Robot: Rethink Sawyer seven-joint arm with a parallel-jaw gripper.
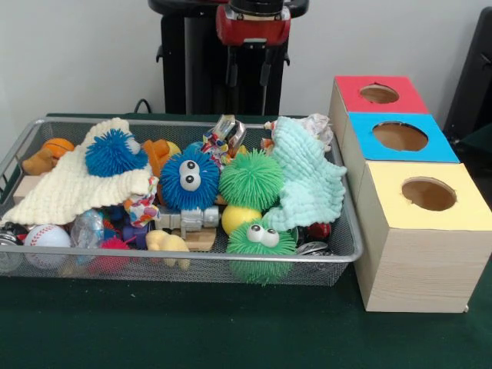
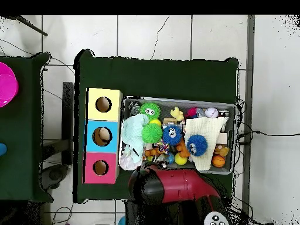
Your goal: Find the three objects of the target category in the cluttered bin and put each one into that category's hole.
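The silver wire-mesh bin [image 1: 192, 257] is full of toys; it also shows in the overhead view [image 2: 179, 100]. A polka-dot wrapper [image 1: 142, 208] lies near the middle left, under the blue googly-eyed ball. A shiny printed wrapper [image 1: 226, 135] sticks up at the far rim. A see-through piece with pastel patches [image 1: 86, 227] lies at the near left. The yellow-faced box's hole [image 1: 428, 194] is nearest the camera on the right, and also shows in the overhead view [image 2: 104, 104]. My gripper [image 1: 247, 75] hangs open and empty above the bin's far edge, near the shiny wrapper.
A cream knitted cloth [image 1: 73, 184] covers the bin's left and a mint one [image 1: 307, 181] its right. Spiky blue [image 1: 115, 152] and green [image 1: 251, 179] balls lie between. Blue-faced [image 1: 400, 137] and red-faced [image 1: 378, 94] boxes stand behind the yellow one. The arm [image 2: 170, 187] overhangs the bin's edge.
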